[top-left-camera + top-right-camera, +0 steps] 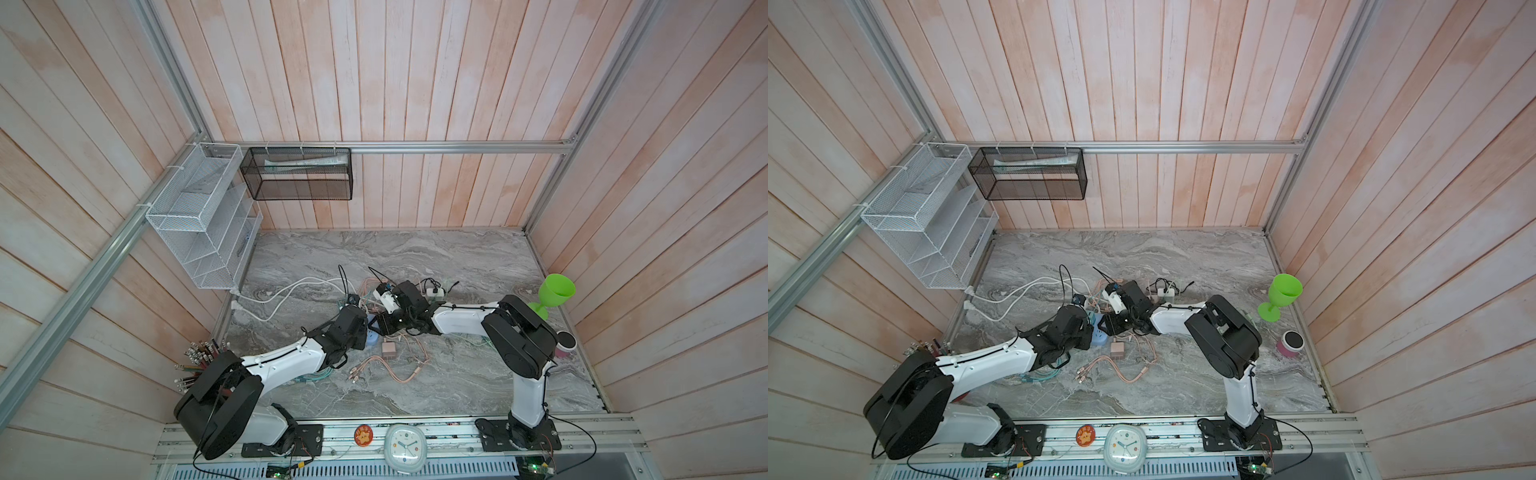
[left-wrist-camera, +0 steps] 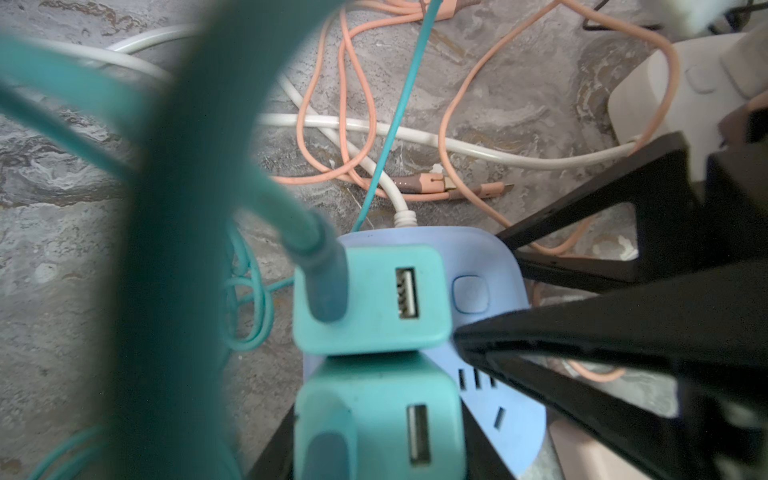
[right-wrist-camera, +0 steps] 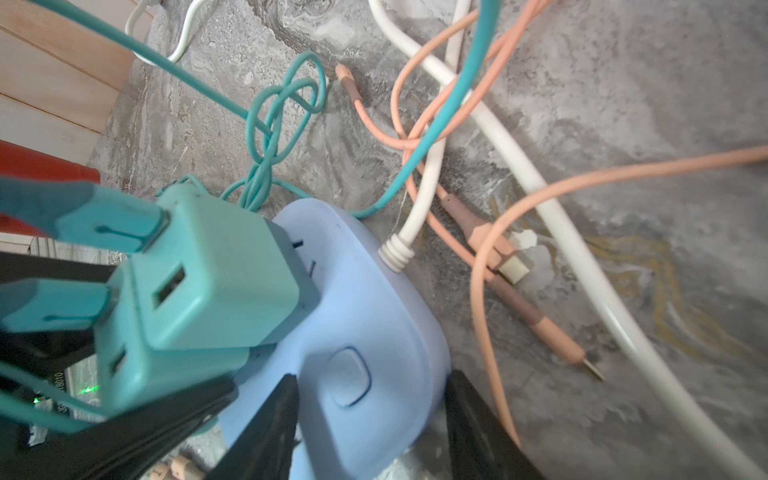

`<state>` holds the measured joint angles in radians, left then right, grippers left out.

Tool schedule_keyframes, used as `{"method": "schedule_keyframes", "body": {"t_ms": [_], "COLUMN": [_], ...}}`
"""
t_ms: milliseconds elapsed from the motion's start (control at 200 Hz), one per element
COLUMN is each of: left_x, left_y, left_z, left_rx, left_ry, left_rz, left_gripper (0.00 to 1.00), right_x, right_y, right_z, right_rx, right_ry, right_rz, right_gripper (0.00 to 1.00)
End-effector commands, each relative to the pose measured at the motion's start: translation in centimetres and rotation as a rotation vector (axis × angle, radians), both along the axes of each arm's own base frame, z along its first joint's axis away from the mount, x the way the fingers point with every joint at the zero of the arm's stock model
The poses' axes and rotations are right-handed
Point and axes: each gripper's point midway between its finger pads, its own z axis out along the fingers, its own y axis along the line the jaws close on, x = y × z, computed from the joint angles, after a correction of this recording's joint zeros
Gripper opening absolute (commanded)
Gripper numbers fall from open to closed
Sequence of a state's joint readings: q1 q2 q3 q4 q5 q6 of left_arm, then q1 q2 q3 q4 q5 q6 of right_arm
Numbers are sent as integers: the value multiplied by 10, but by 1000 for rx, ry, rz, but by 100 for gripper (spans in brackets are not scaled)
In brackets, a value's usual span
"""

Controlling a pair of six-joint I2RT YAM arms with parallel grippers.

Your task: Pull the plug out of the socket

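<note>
Clamping the nearer teal plug [image 2: 374,415] from both sides, the left fingers [image 2: 272,455] show only as black edges low in the left wrist view; the right wrist view confirms the hold, with a black finger on each flank of that plug [image 3: 166,374]. The plug sits against the face of the pale blue socket [image 2: 486,257], hard up against a second plug [image 2: 370,299] of the same colour, each with a teal cable in one USB port and the other port bare. The right fingers [image 3: 266,428] stand apart astride the switch end of the socket [image 3: 365,291]. The left wrist view adds that one right finger [image 2: 623,328] lies across the socket's face by the slots while its mate stands past the end; whether they squeeze the socket I cannot tell. Both wrist views show the white cord [image 3: 415,208] entering the socket through a ribbed collar. The left wrist view is half filled by a blurred teal cable [image 2: 178,208] close to the lens. In both top views the plugs are hidden under the two wrists, and the socket is just a sliver of blue [image 1: 372,338] [image 1: 1099,337] between them near the middle of the tabletop [image 1: 415,257]. Those views also show the pink charger block [image 1: 389,351] just beside it, the green goblet [image 1: 555,291] well off to the right, and the clock [image 1: 405,449] on the front rail
</note>
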<state>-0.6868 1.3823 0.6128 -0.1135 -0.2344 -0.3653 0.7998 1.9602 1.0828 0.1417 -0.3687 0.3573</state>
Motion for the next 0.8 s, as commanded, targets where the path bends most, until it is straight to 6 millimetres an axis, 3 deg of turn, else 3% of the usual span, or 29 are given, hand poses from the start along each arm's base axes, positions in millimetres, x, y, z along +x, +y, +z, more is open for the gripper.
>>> {"method": "schedule_keyframes", "body": {"t_ms": [0,420,720,795], "left_x": [13,4,1,1], "left_y": [-39,-41,-50,-49], "left_z": [33,33,31,30], "left_rx": [-136,-136,-128,-116], "left_ry": [-93,-97,-84,-80], "left_rz": [-94,-153,-226,-220], "left_gripper": [16,16,16,15], "right_x": [-26,-14,-15,-19], "right_y": [-20,-45,-41,-44], "right_z": [-55,-55,-46,-51], "right_rx": [-160,-186,-139,-153], "right_ry": [117,75,33,48], "right_rz": [19,1,44,53], "right_gripper": [54,56,60,56]}}
